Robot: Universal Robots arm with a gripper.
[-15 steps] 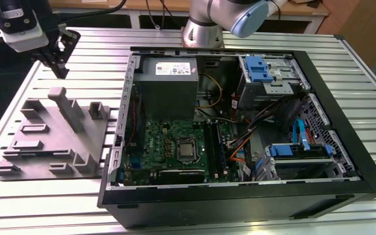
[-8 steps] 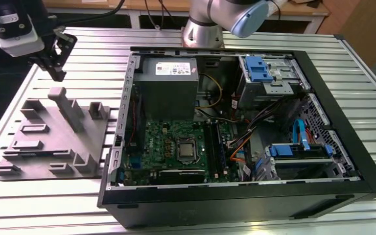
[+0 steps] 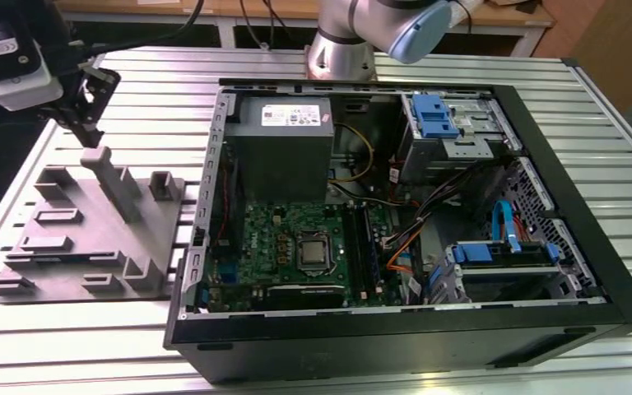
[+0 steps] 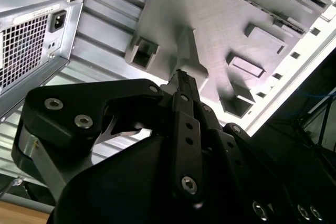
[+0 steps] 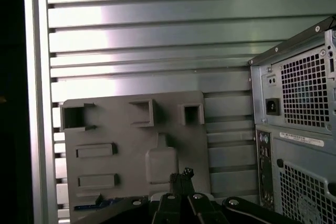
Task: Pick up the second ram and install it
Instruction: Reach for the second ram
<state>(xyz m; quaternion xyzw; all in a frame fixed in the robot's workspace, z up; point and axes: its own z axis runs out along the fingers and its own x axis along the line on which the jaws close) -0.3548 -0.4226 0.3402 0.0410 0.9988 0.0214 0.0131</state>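
Your gripper point(image 3: 86, 138) hangs just above the grey tray's point(image 3: 80, 262) tall upright block point(image 3: 114, 186), fingertips pinched together, nothing between them. In the first wrist view, a thin dark bluish strip near the gripper looks like the second ram point(image 5: 96, 202), lying on the tray; you can't be sure.

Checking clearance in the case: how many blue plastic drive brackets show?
2. One blue plastic drive bracket sits in the far bay, the other in the near bay, both toward the exterior view's right. More may be hidden.
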